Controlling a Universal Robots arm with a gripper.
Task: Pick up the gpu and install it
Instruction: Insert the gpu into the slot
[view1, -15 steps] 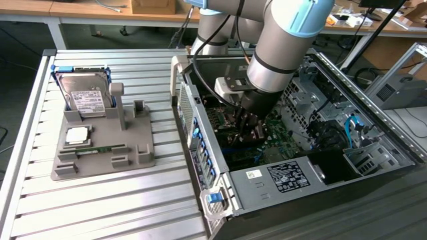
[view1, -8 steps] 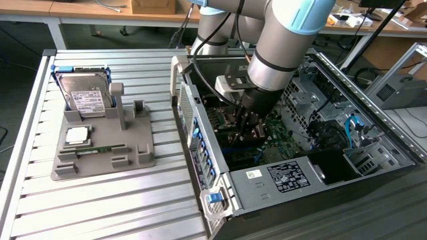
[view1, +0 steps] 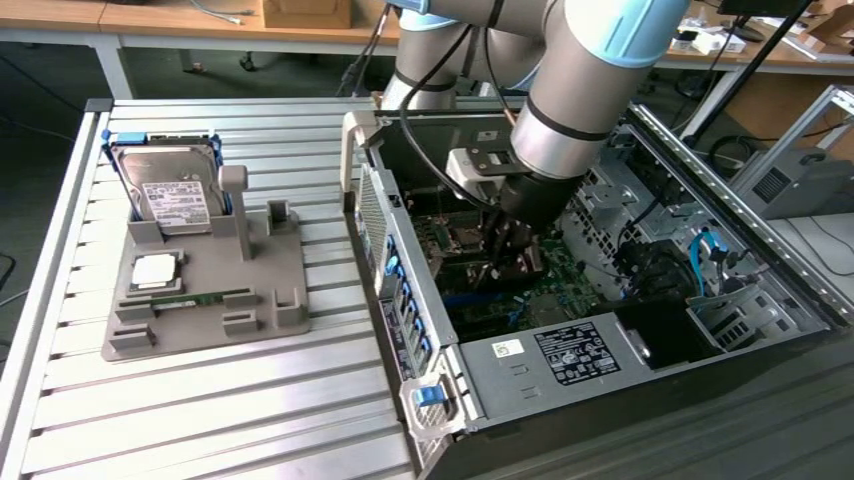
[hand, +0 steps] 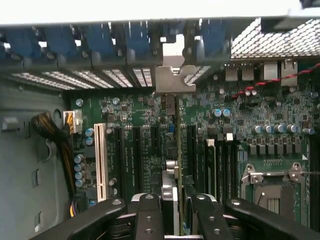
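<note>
Install step, not pickup: the hand (hand: 172, 210) is down inside the open PC case (view1: 400, 270), pinching the gpu (hand: 172, 150) edge-on between its fingers (hand: 150, 215).

The card hangs over the motherboard (hand: 280, 150), among the expansion slots just right of the white PCI slot (hand: 100, 160). I can't tell whether the edge connector has entered a slot yet.

Orientation in the wrist view: long axis runs 6 to 12 o'clock, parallel to the slots. The silvery end bracket (hand: 174, 77) points to 12, at the rear slot openings with the blue retainers (hand: 100, 40).

My read on what seating calls for: hold the card upright and in line with the slot, bracket tab aligned to its rear opening, then a straight press down. Any tilt risks jamming.

On the worktop (view1: 240, 400), the grey fixture (view1: 200, 320) at 9 o'clock of the case carries the hard drive (view1: 174, 195).
</note>
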